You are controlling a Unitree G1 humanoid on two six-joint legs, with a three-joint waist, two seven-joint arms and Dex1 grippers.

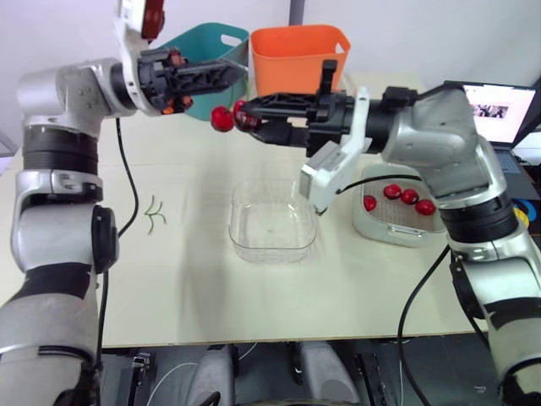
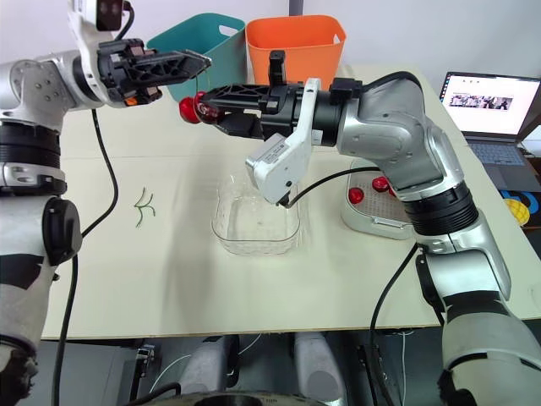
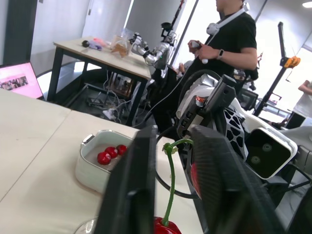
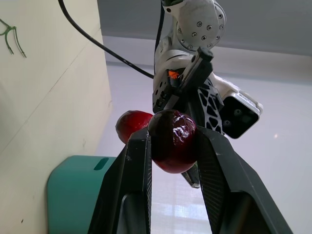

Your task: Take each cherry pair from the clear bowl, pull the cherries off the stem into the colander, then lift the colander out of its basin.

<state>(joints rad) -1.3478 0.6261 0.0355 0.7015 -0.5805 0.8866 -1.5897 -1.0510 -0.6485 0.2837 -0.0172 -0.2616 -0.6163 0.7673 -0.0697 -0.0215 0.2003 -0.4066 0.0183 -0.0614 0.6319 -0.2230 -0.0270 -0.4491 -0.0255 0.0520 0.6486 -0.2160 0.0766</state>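
Right wrist view: R claw (image 1: 247,115) is clamping the gripped cherry (image 4: 171,139) across its widest part, fingers pressing on both sides.
L claw (image 1: 233,74): closing around the stem (image 3: 170,187) near the fork, as far as I'm judging; fingers looking nearly together from the head views.
Second cherry (image 1: 222,118): hanging free just beside the gripped cherry; touching or not, can't tell.
Cherry pair, where: being held in the air on the far side of the clear bowl (image 1: 272,245), well above the worktop (image 1: 169,288).
Clear bowl: sitting w/ no fruit showing inside.
Colander (image 1: 404,228): resting in its basin (image 1: 358,218), to the robot's right of the clear bowl, carrying several loose cherries (image 1: 410,196).
Bare stems (image 1: 155,211): lying on the worktop to the robot's left of the clear bowl.
Step (judging): passing the pair's stem to L claw; prob. the last pair; colander lift not yet begun.
Handling, cherry: small, light, glossy skin, so likely slipping under a weak pinch; flesh soft, likely bruising if squeezed hard. Best hold: across the round middle, as R claw is doing.
Handling, stem: thin, bendy, likely snapping or sliding out; best hold is close to the fork, not the tip.
Risk: pair isn't hanging over the colander, so freed fruit could be dropping onto the worktop; carrying it over the colander before pulling seems wiser.
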